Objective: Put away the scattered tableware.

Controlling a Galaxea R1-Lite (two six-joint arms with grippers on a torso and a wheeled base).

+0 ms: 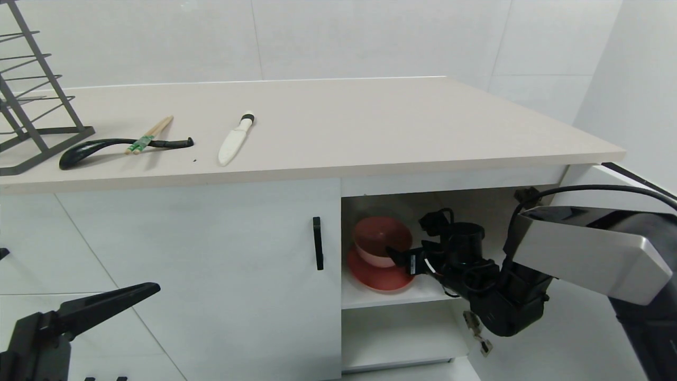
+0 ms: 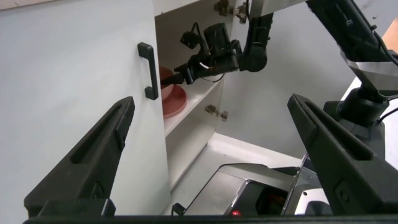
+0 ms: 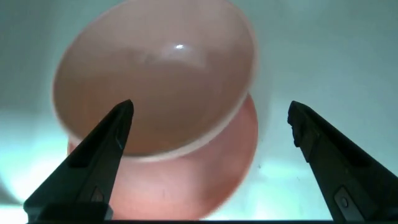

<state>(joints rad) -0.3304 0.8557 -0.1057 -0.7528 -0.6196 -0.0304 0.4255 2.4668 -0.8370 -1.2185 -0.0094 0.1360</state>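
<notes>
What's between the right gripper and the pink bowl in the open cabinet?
Nothing visible. The right gripper, fingers open, faces the pink round bowl directly. The bowl sits on a red round plate on the white upper shelf of the open compartment, with no other item around it.

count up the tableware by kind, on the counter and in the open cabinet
black spoon: 1
chopsticks, as a pair: 1
white knife: 1
pink bowl: 1
red plate: 1
total: 5
</notes>
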